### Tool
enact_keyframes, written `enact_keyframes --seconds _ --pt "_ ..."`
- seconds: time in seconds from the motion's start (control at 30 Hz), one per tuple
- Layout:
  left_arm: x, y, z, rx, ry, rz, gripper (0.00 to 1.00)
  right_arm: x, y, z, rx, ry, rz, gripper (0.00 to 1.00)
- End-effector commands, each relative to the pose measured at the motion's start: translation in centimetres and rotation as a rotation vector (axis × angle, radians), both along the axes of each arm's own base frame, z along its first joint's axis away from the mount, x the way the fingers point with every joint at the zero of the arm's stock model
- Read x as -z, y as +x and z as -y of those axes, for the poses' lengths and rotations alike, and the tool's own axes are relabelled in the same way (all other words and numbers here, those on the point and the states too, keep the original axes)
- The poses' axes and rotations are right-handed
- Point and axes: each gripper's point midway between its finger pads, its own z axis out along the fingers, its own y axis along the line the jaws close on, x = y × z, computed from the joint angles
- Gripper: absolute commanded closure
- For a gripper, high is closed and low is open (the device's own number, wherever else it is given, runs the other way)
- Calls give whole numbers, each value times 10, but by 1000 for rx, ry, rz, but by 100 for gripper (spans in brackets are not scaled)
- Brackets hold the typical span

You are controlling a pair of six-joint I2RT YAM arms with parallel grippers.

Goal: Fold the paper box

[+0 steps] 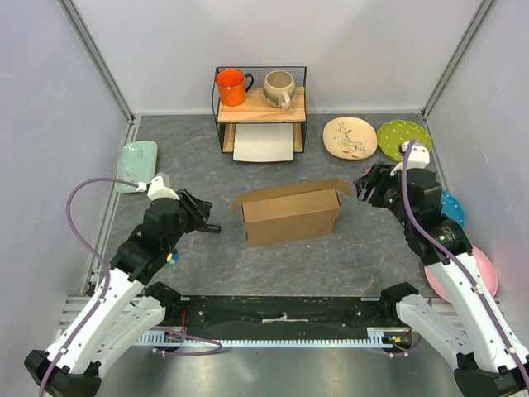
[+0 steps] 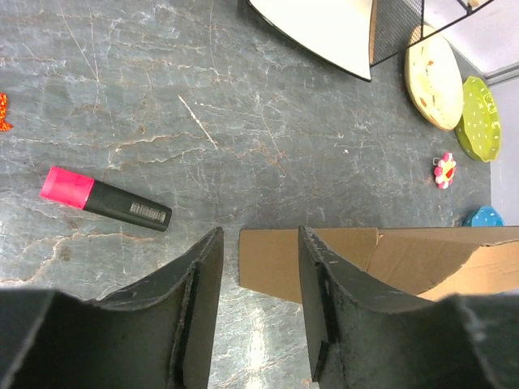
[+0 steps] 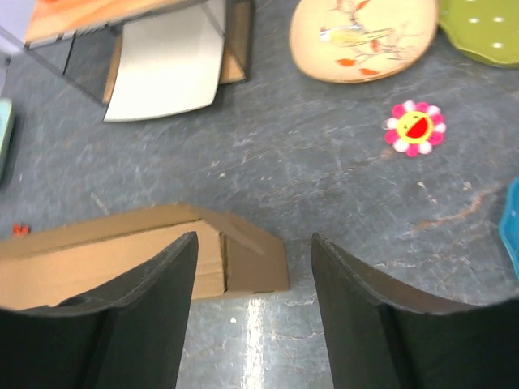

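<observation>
on the grey table [image 1: 198,157] the paper box [image 1: 291,217] stands at the centre, walls already up. its end flaps at 9 and 3 o'clock splay open, so closing the top seems left. the left gripper [image 1: 207,222] at 9 and the right gripper [image 1: 364,188] at 3 flank it, jaws apart, holding nothing.

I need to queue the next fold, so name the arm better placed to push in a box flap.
Probably right. The right gripper is open, empty, and almost at the right end flap of the box; the left gripper, also open, sits farther from the left flap.
</observation>
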Motion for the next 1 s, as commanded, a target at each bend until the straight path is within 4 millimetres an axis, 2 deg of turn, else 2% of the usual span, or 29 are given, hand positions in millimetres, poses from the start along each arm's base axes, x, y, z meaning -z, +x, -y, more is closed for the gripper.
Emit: enact_keyframes --seconds 0.0,0.27,0.57,0.67,0.77,0.9,0.97 --pt "-27 1 -10 -2 53 75 50 8 -1 -30 -212 -71 27 33" --pt "-41 -6 -7 38 41 107 43 21 5 -50 -315 -70 13 32" --pt "-52 -6 2 89 25 136 41 34 21 -58 -327 -79 -38 34" --pt "-50 -5 5 101 28 133 41 37 21 -60 -335 -70 -45 39" --pt "-52 -5 7 117 26 143 43 41 19 -60 -334 -65 -51 48" --pt "-54 -5 15 160 19 153 47 44 18 -62 -339 -54 -61 66" --pt "-54 -5 19 184 22 153 48 43 18 -62 -336 -51 -59 69"
